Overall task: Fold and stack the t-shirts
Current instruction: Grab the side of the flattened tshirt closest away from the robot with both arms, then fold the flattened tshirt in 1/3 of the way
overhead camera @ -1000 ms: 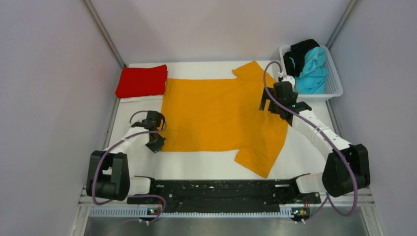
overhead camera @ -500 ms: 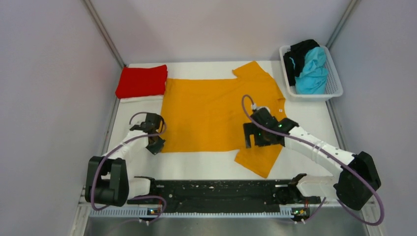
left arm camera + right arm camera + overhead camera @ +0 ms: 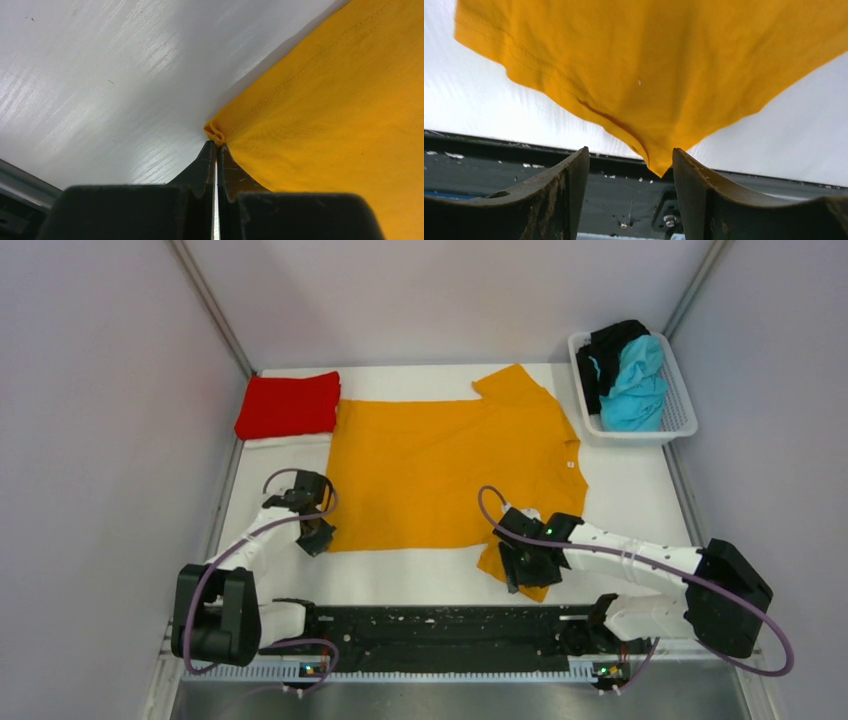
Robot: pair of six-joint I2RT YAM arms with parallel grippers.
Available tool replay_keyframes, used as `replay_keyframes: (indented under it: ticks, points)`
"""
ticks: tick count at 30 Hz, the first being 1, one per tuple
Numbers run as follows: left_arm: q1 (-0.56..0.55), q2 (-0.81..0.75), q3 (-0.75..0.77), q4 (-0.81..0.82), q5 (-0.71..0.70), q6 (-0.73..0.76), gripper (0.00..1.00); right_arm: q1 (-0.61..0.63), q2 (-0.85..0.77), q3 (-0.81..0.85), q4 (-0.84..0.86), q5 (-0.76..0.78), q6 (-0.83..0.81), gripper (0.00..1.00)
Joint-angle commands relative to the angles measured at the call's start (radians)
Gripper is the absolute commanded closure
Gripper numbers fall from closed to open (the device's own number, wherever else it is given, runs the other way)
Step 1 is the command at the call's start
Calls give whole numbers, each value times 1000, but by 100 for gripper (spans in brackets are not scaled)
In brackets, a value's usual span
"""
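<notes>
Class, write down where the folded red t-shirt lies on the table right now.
In the top view, the red t-shirt lies folded at the far left corner of the table, right beside the spread orange-yellow t-shirt.

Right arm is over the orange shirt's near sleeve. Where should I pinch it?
Pinch the orange-yellow t-shirt by its near sleeve, at the pointed corner, coming down from the near side. That corner points toward the near edge and sits between the open right gripper fingers.

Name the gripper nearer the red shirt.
Left. The left gripper, pinching the orange shirt's corner, sits in front of the red shirt; the right gripper is across at a sleeve.
</notes>
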Motion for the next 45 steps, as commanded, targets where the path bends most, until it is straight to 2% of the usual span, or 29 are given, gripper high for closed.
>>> replay_keyframes:
  ticks: [1,6,9,12,13,18,24,28,32,39,45]
  points:
    - [4,-13,-14,4,7,16,100,5,34,-5,100,76,20,40]
    - [4,-13,-14,0,4,27,100,5,76,-57,115,73,41,44]
    - [4,-13,-14,-1,5,32,100,5,81,-94,135,23,71,52]
    - [4,-13,-12,-9,3,33,100,5,73,-119,120,14,95,69]
    - [4,-16,-11,-9,3,33,100,5,66,-124,109,17,103,78]
    - [4,-51,-13,-79,-9,20,100,6,11,-118,37,-81,133,99]
    - [4,-147,-43,-194,-18,-16,100,12,-126,-107,-143,-113,184,100]
    - [4,-178,-39,-184,31,-21,100,11,-132,-65,-151,-74,186,100]
    - [5,-157,21,-148,82,-10,100,-14,-68,38,-122,-19,118,100]
    - [4,-109,130,-100,71,13,100,-170,-45,241,-114,72,-60,100]
    - [10,-13,228,-34,53,20,100,-268,7,338,-54,120,-178,100]
